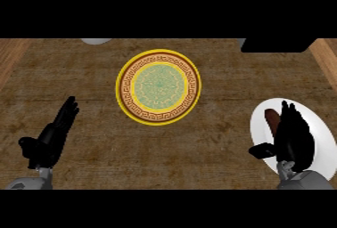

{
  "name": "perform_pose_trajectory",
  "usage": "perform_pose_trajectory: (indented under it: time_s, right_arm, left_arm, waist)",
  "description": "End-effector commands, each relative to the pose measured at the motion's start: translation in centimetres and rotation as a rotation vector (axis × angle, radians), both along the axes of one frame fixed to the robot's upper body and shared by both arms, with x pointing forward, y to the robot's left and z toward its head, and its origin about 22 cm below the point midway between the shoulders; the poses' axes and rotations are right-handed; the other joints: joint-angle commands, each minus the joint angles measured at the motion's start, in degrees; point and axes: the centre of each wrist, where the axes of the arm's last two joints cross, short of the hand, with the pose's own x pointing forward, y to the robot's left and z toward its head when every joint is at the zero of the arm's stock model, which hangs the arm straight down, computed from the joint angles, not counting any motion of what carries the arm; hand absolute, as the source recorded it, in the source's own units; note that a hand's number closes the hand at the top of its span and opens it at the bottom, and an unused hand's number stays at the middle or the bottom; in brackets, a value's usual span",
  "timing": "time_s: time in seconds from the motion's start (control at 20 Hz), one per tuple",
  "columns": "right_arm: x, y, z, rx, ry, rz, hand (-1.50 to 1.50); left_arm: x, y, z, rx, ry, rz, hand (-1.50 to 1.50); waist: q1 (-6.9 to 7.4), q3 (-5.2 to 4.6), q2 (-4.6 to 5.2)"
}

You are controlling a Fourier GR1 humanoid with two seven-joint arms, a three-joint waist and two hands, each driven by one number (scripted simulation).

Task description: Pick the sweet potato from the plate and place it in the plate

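Observation:
A brown sweet potato point(271, 118) lies on the white plate point(321, 129) at the right; only its far end shows. My right hand point(294, 140) hovers over that plate with straight fingers, covering most of the sweet potato, its thumb point(261, 150) sticking out to the left. A round plate with a yellow rim and patterned green centre point(158, 86) sits in the middle of the counter, with nothing on it. My left hand point(51, 138) rests open at the lower left, fingers pointing up.
A black box-like object point(275, 44) stands at the back right. A grey rounded object point(96, 41) peeks in at the back edge. Wooden borders point(325, 55) run along the counter's sides.

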Motion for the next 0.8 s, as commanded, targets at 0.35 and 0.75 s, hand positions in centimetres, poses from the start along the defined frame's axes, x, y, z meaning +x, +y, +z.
perform_pose_trajectory:
  time_s: [0.35,0.75]
  right_arm:
    - [1.8,-2.7,-0.7,0.005,0.168,-0.091,-1.5]
    - [2.7,-3.3,-3.6,-0.066,0.202,-0.123,-1.5]
  left_arm:
    - [-0.8,-1.6,0.0,0.01,-0.008,-0.009,0.0]
    - [0.3,0.3,1.1,0.004,0.01,-0.016,0.0]
  waist:
    - [0.44,0.08,0.09]
    - [0.42,0.07,0.11]
